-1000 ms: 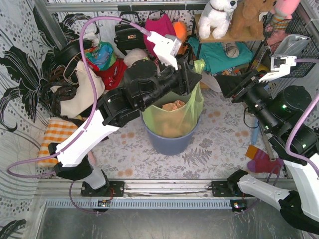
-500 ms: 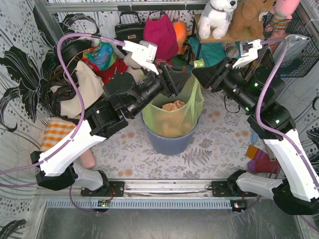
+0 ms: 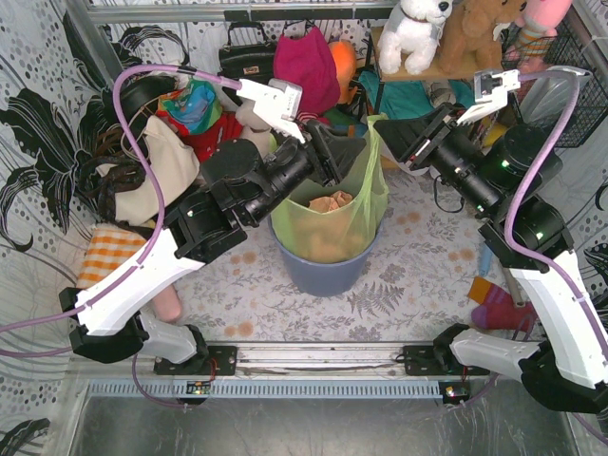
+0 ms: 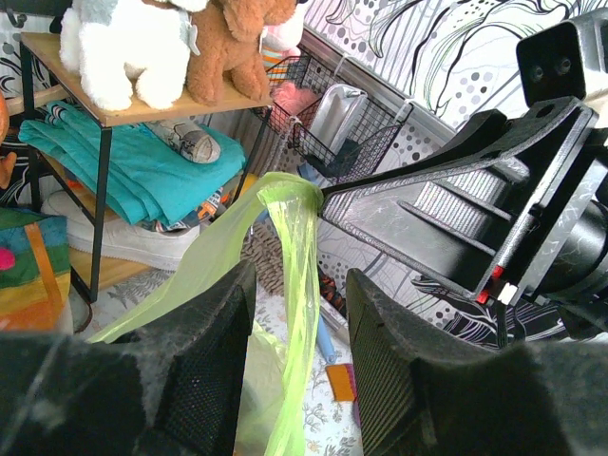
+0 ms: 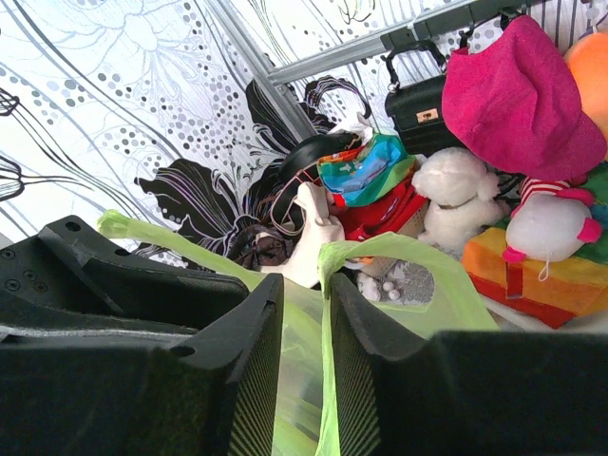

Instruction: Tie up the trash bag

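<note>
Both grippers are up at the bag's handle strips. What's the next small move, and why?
Probably close the right gripper on the handle strip. The strip runs up between its fingers, against one of them, but the jaws show a gap, so it looks unpinched. The left gripper also stands open, so nothing seems to clamp the trash bag yet.

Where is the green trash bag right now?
In the top view the trash bag sits in the blue-grey bin mid-table, one handle strip reaching up between the left gripper and right gripper.
</note>
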Tool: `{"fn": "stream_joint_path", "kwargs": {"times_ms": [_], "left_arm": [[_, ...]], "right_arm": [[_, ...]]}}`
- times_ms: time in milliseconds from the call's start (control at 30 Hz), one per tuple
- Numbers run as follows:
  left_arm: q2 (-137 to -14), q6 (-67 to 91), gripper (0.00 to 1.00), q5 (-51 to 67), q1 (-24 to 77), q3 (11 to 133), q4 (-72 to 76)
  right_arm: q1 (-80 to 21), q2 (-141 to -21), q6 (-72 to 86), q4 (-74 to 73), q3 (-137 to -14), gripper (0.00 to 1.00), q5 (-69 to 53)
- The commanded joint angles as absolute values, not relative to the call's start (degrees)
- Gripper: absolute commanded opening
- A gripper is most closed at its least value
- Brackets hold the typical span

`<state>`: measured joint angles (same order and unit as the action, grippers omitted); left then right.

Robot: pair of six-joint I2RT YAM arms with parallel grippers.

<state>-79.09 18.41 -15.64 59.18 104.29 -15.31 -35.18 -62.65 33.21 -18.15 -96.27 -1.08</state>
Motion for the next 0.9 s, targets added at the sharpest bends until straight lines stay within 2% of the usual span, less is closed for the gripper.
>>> {"fn": "stream_joint_path", "kwargs": {"times_ms": [0, 867], "left_arm": [[-79.0, 18.6, 0.51, -15.8, 59.4, 103.9, -11.6], [-77.6, 18.6, 0.50, -16.2, 59.4, 102.4, -11.4]], "right_arm": [[-35.1, -61.8, 32.8, -16.7, -97.5, 0.26, 0.1], [-35.1, -62.7, 32.4, -17.6, -97.6, 0.12, 1.3]]}}
